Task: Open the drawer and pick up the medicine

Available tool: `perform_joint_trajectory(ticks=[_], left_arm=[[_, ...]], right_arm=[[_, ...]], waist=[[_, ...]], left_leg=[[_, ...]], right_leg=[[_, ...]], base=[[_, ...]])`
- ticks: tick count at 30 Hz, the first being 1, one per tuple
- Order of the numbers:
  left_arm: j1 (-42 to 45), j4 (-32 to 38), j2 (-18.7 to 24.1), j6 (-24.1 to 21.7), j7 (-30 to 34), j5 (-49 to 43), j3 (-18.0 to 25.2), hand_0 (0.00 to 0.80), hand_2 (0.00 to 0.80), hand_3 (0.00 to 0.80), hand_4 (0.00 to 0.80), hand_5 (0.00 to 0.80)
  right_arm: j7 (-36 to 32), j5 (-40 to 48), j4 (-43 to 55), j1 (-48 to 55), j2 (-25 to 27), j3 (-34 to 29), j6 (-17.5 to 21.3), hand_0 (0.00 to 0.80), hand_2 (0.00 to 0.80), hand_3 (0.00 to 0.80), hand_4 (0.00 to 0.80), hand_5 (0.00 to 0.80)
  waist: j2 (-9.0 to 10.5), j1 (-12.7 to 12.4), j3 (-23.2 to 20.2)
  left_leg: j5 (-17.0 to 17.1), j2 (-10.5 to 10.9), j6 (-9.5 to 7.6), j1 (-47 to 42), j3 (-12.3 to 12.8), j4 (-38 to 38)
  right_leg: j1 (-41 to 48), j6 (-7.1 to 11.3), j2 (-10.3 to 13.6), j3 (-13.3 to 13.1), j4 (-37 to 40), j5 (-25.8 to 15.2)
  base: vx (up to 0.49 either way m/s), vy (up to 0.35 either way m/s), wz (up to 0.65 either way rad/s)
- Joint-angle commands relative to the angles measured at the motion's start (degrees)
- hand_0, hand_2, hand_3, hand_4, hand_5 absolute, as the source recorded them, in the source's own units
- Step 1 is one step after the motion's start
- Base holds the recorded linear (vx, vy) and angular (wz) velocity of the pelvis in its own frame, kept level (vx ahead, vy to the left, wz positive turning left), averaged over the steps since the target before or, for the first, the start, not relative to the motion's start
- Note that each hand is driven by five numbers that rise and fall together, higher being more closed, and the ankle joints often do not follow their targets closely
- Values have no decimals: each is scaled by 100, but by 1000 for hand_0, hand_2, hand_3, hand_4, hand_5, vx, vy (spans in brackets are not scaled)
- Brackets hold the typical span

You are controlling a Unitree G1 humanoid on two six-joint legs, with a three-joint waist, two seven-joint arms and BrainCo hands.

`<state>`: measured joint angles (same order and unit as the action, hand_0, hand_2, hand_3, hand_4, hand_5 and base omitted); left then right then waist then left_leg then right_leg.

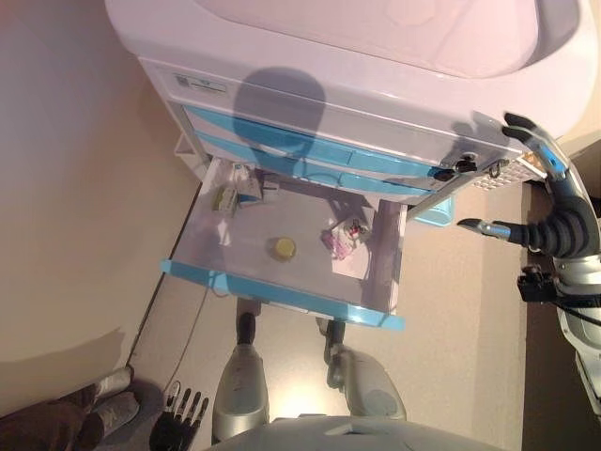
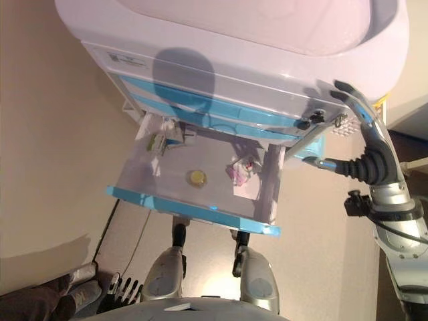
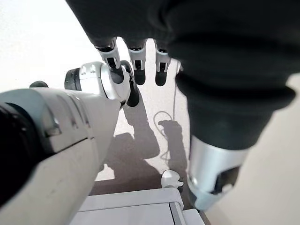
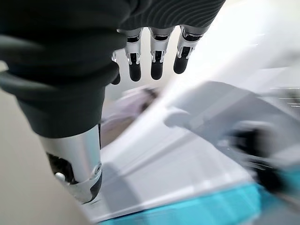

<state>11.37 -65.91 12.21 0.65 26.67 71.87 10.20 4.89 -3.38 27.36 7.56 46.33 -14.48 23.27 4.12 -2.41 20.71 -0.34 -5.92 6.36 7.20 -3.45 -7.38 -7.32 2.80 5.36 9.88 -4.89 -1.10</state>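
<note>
**A:** Start on the left. What is the left robot hand point(image 1: 180, 421) doing?

**B:** It hangs low by the floor, well away from the cart. Its fingers are straight and loose. It holds nothing.

**A:** And the drawer point(image 1: 282, 291)?

**B:** It is pulled out, so that part looks done. At its back left corner lie some small boxes point(image 1: 236, 191). In the middle sits a little yellow round thing point(image 1: 284, 248). A bit to the right of that lies a pink and white packet point(image 1: 344, 238). I think one of these is the medicine, but I cannot tell which.

**A:** Now the right side?

**B:** The right robot hand point(image 1: 549, 202) is up beside the right end of the white cart point(image 1: 376, 56), outside the drawer. Its fingers are spread wide and straight. It holds nothing either.

**A:** So which robot hand is nearer?

**B:** The right one, I think. The packet lies to its left and lower down, inside the drawer, with the drawer's right wall between them. It would have to go over that wall and then down.
</note>
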Motion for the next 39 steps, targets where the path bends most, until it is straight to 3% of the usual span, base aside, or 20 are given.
perform_joint_trajectory(ticks=[1, 13, 22, 29, 39], left_arm=[[115, 124, 167, -267, -86, -210, -168, 0, 0, 0, 0, 0], [-93, 444, 355, -394, -252, -357, -443, 0, 0, 0, 0, 0], [-280, 495, 465, -441, -324, -336, -662, 0, 0, 0, 0, 0], [-450, 502, 538, -354, -439, -330, -801, 0, 0, 0, 0, 0], [-764, 383, 596, -322, -369, -335, -1101, 0, 0, 0, 0, 0]], right_arm=[[-483, 66, 532, -388, 291, 209, -19, 0, 0, 0, 0, 0], [-1078, -841, 743, -1419, 256, 1599, -232, 0, 0, 0, 0, 0], [-1149, -1636, 424, -2135, 290, 2769, -747, 0, 0, 0, 0, 0], [-1051, -2034, 18, -2540, 242, 3590, -952, 0, 0, 0, 0, 0], [-484, -2635, -1352, -3255, 32, 4917, -1362, 0, 0, 0, 0, 0]], waist=[[230, -180, -183], [341, -487, -118], [419, -676, 10], [431, -770, 79], [303, -915, 217]], left_leg=[[79, 299, -371, 100, 190, 233], [61, 320, -387, 195, 36, 168], [60, 362, -400, 306, -78, 142], [55, 404, -399, 378, -141, 107], [49, 502, -417, 514, -245, 48]], right_leg=[[374, 352, 89, 23, 73, -1], [432, 355, 105, 118, 99, -52], [435, 361, 113, 186, 140, -73], [414, 364, 132, 223, 145, -73], [336, 333, 191, 316, 123, -60]], base=[[25, -16, 5], [-3, -14, 9], [-26, -19, 6], [-15, -9, 8], [-18, 5, 4]])
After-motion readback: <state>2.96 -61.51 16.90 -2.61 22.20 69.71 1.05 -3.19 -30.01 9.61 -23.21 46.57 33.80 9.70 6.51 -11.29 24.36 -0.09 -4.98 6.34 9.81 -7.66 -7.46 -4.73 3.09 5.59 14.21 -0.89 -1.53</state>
